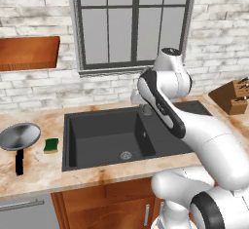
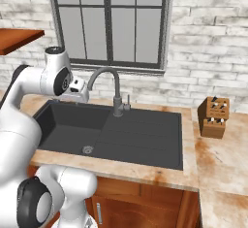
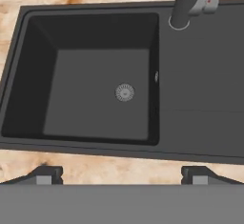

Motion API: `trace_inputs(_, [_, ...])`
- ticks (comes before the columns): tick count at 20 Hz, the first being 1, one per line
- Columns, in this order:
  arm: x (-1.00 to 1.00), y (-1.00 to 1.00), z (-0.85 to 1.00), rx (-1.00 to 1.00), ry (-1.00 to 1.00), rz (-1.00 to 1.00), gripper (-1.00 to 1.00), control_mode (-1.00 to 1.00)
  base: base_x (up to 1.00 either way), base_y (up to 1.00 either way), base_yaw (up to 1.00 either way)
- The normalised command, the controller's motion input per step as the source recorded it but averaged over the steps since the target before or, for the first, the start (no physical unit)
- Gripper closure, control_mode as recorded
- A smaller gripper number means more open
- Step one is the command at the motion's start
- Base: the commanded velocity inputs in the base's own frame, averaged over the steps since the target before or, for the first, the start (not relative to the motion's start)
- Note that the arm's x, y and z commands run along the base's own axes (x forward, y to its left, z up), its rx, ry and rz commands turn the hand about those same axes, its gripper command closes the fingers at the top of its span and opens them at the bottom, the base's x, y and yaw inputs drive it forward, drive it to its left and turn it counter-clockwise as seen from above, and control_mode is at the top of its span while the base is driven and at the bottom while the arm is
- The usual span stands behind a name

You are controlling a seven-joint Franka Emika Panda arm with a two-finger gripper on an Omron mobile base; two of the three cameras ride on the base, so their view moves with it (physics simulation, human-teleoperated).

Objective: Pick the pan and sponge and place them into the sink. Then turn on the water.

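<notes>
- On the counter left of the sink (image 1: 70,140), 1 pan (image 1: 19,136) rests beside 1 sponge (image 1: 51,145), both still outside the basin.
- Pan: likely rigid, slick metal, fairly heavy; its black handle looks the best hold.
- Sponge: probably light, soft; pinch its sides.
- Above the basin, 1 gripper (image 3: 121,174) hovers, fingers spread wide, empty.
- 1 faucet (image 2: 114,89) stands at the far edge.
</notes>
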Motion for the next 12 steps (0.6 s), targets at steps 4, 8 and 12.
trace_inputs(4, [0.00,0.40,-0.19,0.00,0.00,0.00,-1.00,-1.00,0.00,0.00,0.00])
trace_inputs(8, [0.00,0.39,-0.19,0.00,0.00,0.00,-1.00,-1.00,0.00,0.00,0.00])
trace_inputs(12, [0.00,0.40,-0.24,0.00,0.00,0.00,-1.00,-1.00,0.00,0.00,0.00])
